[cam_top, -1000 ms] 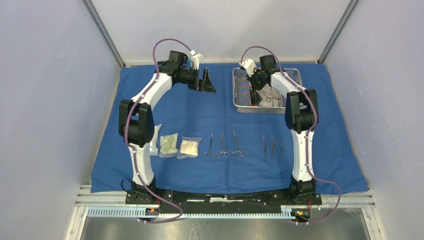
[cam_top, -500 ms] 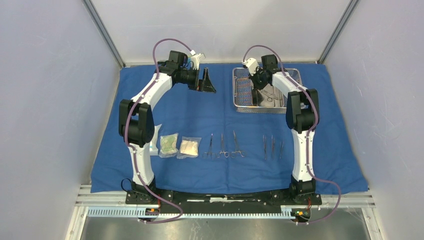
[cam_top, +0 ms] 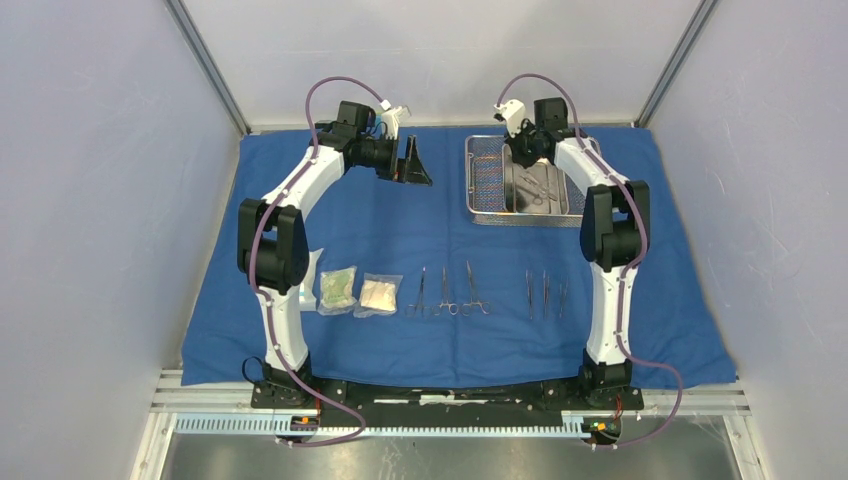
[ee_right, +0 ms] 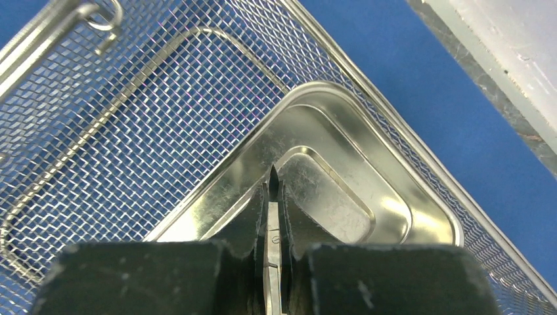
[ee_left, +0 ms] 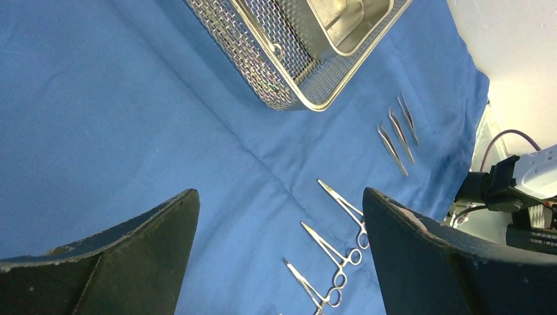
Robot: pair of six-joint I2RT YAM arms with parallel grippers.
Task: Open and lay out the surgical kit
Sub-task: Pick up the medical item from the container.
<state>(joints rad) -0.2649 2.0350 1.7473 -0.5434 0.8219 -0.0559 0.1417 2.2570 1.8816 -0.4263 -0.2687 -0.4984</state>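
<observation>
The blue cloth wrap [cam_top: 400, 230] lies spread over the table. At its far right stands the steel mesh tray [cam_top: 484, 185] with its inner pan [cam_top: 552, 205]. My right gripper [cam_top: 522, 150] hangs over the tray's far edge, shut on a slim metal instrument [ee_right: 272, 236] that shows between its pads above the pan's corner [ee_right: 368, 197]. My left gripper [cam_top: 415, 165] hovers open and empty over the cloth to the left of the tray. Three ring-handled instruments [cam_top: 445, 292] and three slim straight ones [cam_top: 545, 292] lie in a row near the front. Two clear packets [cam_top: 338, 290] [cam_top: 379, 295] lie to their left.
The enclosure's walls stand close on the left, right and back. Both arm bases sit on the metal rail [cam_top: 440, 400] at the near edge. The left wrist view shows the tray [ee_left: 289, 72] and the laid-out ring-handled instruments [ee_left: 341, 236].
My right gripper has risen a little near the tray's far edge, shut on the slim instrument. The left arm has not moved.
</observation>
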